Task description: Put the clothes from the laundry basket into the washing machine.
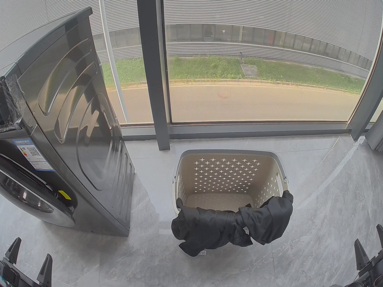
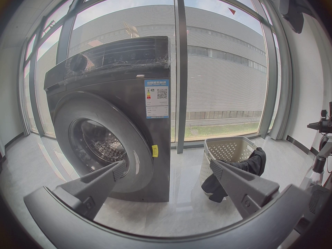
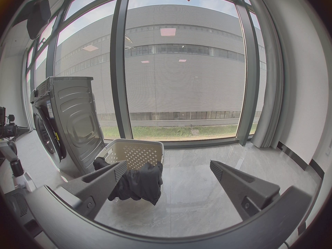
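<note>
A beige laundry basket [image 1: 229, 156] stands on the floor ahead, with a black garment [image 1: 231, 224] draped over its near rim and hanging outside. The dark grey washing machine [image 1: 76, 112] stands to the left, its side panel towards me and its round door [image 2: 103, 146] partly in view at the far left. My left gripper [image 1: 28, 258] is open, low at the near left, in front of the machine. My right gripper [image 1: 372, 242] is open, low at the near right, apart from the basket. The left wrist view has the basket [image 2: 228, 147] and garment [image 2: 252, 165] beyond the left gripper [image 2: 169, 166]. The right wrist view has the garment [image 3: 141, 184] beyond the right gripper [image 3: 167, 168].
A tall glass wall with a dark pillar [image 1: 153, 60] runs behind the basket and machine. Grey marble floor [image 1: 319, 204] lies open around the basket on the right. A curtain [image 3: 266, 87] hangs at the far right corner.
</note>
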